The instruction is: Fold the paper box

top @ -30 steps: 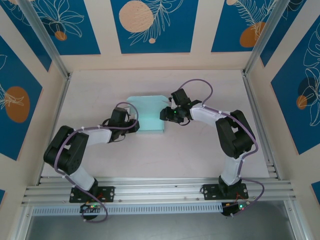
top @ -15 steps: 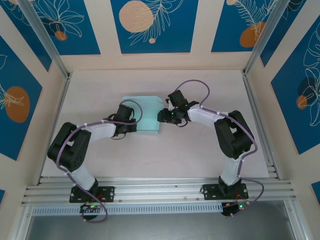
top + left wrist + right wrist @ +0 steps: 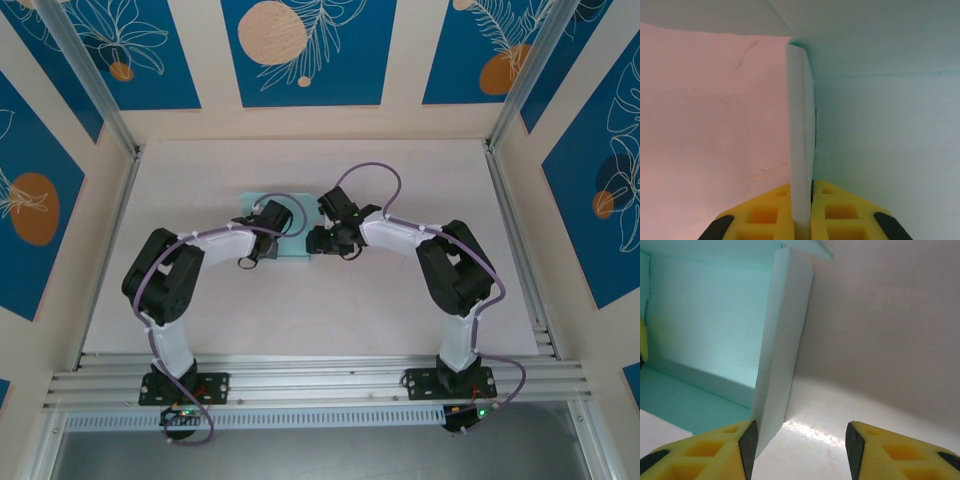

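The paper box (image 3: 255, 203) is pale light-blue card lying at the table's middle, half covered by both grippers. In the left wrist view one thin wall (image 3: 801, 125) of it stands upright, and my left gripper (image 3: 802, 189) is shut on that wall's near end, with the box's floor (image 3: 885, 150) to the right. In the right wrist view another upright wall (image 3: 782, 340) stands just inside the left fingertip (image 3: 748, 439) of my right gripper (image 3: 801, 440), which is open. In the top view the left gripper (image 3: 280, 232) and right gripper (image 3: 310, 240) face each other across the box.
The pale pink table (image 3: 400, 170) stretches round the box. An aluminium frame (image 3: 515, 230) and patterned blue walls close in the sides and back. A rail (image 3: 320, 380) with both arm bases runs along the near edge.
My left arm has reached right onto the box and its gripper has closed on a wall. The right gripper has shifted left. The box has slid a little left and back.
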